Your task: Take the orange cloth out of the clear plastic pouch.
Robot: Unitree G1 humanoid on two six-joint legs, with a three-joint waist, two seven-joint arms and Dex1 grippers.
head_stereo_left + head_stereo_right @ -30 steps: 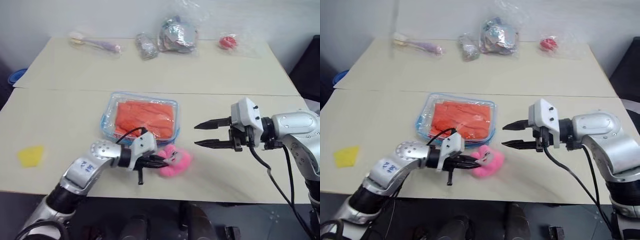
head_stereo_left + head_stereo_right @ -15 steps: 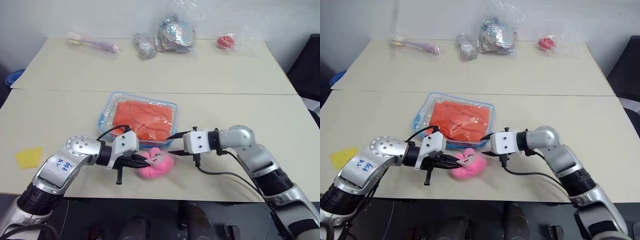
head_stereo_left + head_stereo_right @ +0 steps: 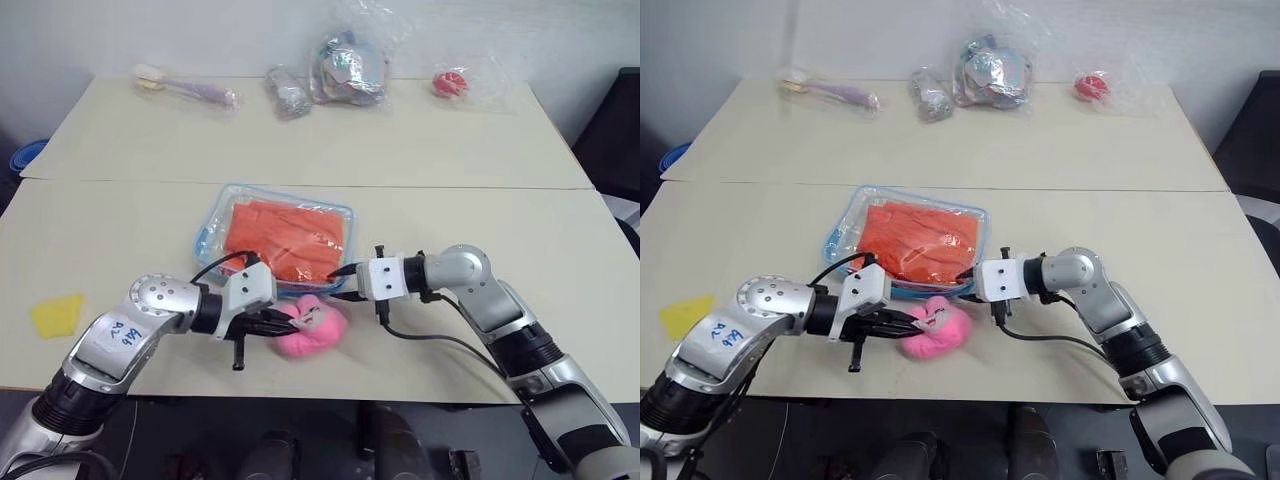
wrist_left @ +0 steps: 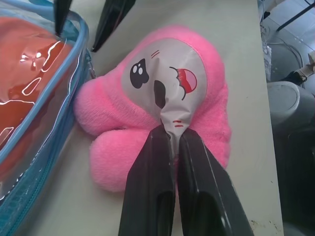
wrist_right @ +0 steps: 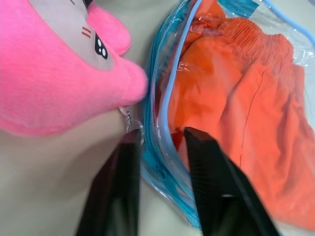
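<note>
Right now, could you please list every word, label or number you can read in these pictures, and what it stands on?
Blue handwritten marks on the silver left arm: too blurred to read.
Pink plush toy: a printed face, no words.
Clear plastic pouch holding the orange cloth: no readable text.

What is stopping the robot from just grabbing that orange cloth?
The orange cloth lies sealed inside the clear plastic pouch, so the plastic wall and blue zip edge stand between it and the right gripper, whose fingers straddle that edge.
</note>
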